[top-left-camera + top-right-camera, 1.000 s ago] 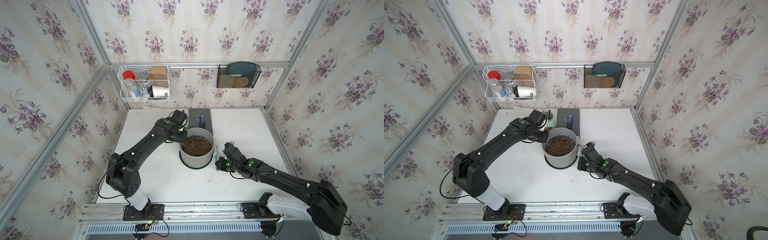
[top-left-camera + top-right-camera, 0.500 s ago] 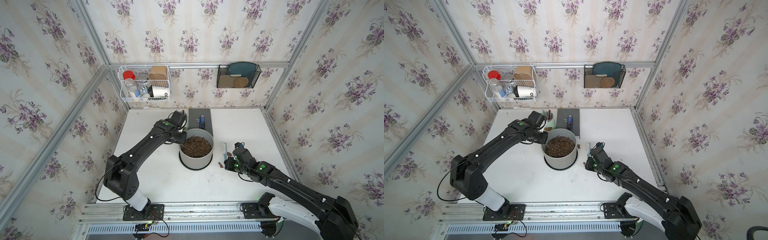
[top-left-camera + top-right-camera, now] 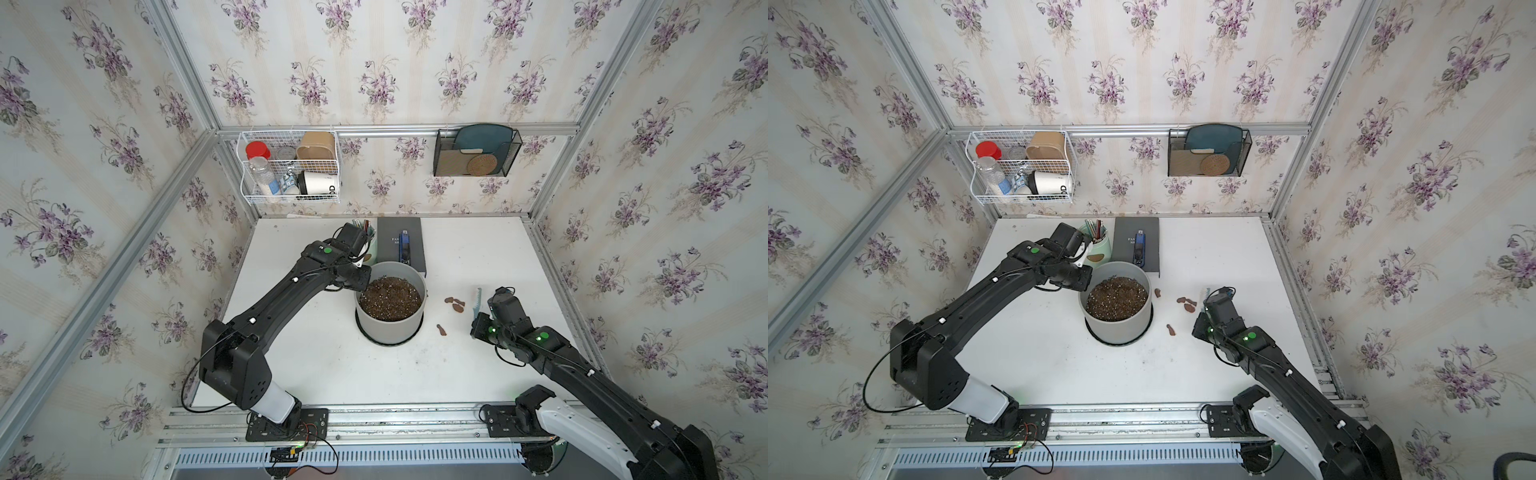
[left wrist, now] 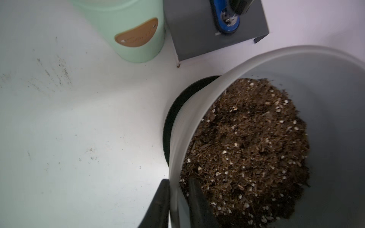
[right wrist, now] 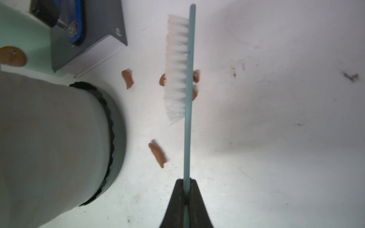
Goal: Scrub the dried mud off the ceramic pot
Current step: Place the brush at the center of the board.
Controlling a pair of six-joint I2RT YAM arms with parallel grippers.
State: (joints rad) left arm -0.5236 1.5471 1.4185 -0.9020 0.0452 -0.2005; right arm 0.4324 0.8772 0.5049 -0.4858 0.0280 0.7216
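Pot [image 3: 390, 328]: my left gripper [image 4: 177, 183] straddles its rim to steady it, clamp unclear; my right gripper [image 5: 185, 183] pinches brush [image 5: 186, 110], bristles potward.

A robot test cell dressed as a home: floral wallpaper [image 3: 374, 62] in aluminium framing [image 3: 395, 129], a wire basket [image 3: 289, 198] of household containers [image 3: 318, 183] beyond the left gripper [image 3: 364, 282], arm bases [image 3: 286, 428] bolted to a rail [image 3: 407, 426].

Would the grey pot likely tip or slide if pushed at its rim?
Probably heavy, since the pot holds plenty of soil. Being wide and seated on its black saucer, it would likely slide rather than tip.
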